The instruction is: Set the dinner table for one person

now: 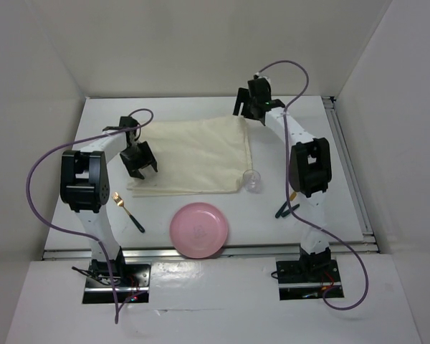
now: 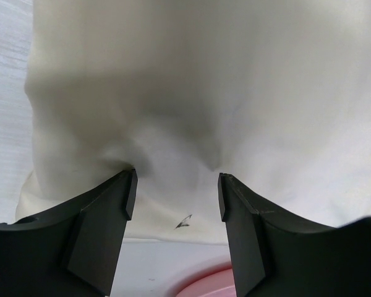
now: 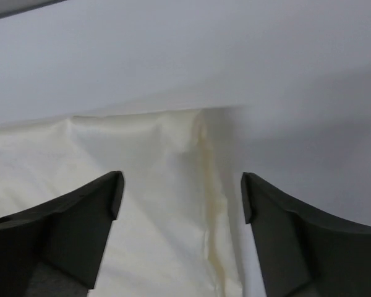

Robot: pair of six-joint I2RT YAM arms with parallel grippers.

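Observation:
The dinner table [image 1: 322, 143] is a white top with a cream cloth mat [image 1: 193, 154] spread over its middle. My left gripper [image 1: 140, 161] stands open at the mat's near left part. In the left wrist view its fingertips [image 2: 131, 180] rest on the cloth [image 2: 191, 93], which puckers between them, and the left gripper [image 2: 177, 185] holds nothing. My right gripper [image 1: 251, 107] hangs open over the mat's far right corner. In the right wrist view that corner [image 3: 201, 117] lies between the open fingers of the right gripper [image 3: 181, 185].
A pink plate [image 1: 199, 229] lies near the front edge, its rim also showing in the left wrist view [image 2: 210, 284]. A clear glass [image 1: 251, 179] stands by the mat's right edge. A gold fork [image 1: 127, 210] lies by the left arm, and another utensil [image 1: 287, 208] by the right arm.

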